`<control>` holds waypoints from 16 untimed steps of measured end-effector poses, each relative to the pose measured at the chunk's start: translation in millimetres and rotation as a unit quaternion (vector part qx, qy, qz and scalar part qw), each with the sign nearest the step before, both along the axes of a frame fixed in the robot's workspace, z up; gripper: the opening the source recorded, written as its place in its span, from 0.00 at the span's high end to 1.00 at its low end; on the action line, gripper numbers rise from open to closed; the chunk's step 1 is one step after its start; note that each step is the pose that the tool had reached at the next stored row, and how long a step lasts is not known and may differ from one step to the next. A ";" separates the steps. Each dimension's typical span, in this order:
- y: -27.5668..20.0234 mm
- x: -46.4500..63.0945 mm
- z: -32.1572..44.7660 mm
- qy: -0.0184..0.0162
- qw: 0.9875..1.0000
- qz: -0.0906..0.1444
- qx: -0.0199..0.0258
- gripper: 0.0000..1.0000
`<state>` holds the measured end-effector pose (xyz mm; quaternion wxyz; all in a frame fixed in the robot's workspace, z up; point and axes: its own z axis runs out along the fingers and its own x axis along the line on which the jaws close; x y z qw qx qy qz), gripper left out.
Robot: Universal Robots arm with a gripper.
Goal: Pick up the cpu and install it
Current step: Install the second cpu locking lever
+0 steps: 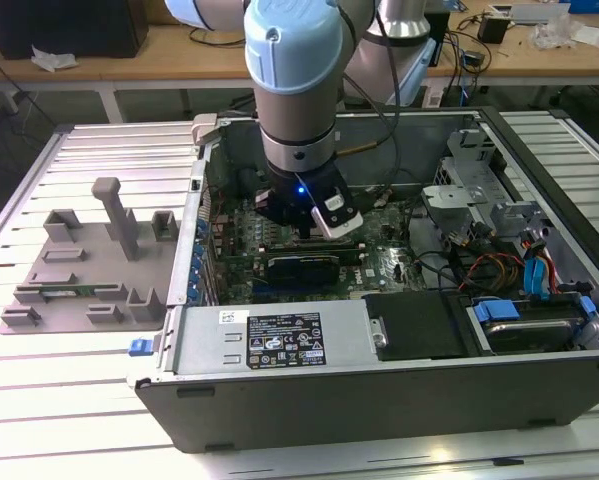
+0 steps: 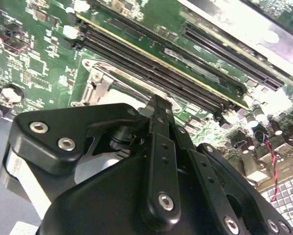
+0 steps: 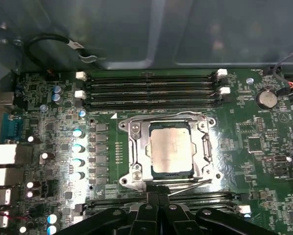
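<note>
The cpu [image 3: 170, 149], a silvery square chip with a dark green rim, lies flat inside the metal-framed socket [image 3: 134, 149] on the green motherboard [image 3: 263, 142] in the first wrist view. My gripper [image 3: 156, 194] hovers just off the socket's edge with its black fingers pressed together, shut and holding nothing. In the second wrist view the gripper [image 2: 158, 101] points down at the socket frame [image 2: 95, 85] beside the memory slots. In the exterior view my gripper [image 1: 305, 228] hangs low inside the open computer case [image 1: 379, 400], over the middle of the board.
Memory slots [image 3: 151, 88] run along the socket's far side. A silver power supply [image 1: 269, 340] sits near the case front, with a drive cage and cables [image 1: 519, 270] at the exterior view's right. A grey fixture tray [image 1: 89, 260] lies outside the case on the left.
</note>
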<state>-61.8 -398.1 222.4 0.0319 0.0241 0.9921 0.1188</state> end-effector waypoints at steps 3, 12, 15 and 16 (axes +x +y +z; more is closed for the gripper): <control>0.0 -6.7 -1.6 0.000 1.000 0.000 0.000 0.89; -0.3 -16.6 -6.9 -0.002 1.000 0.000 0.000 0.89; -3.3 -16.7 -6.9 -0.002 1.000 0.000 0.000 0.89; -8.2 -16.6 -6.9 -0.002 1.000 0.000 0.000 0.89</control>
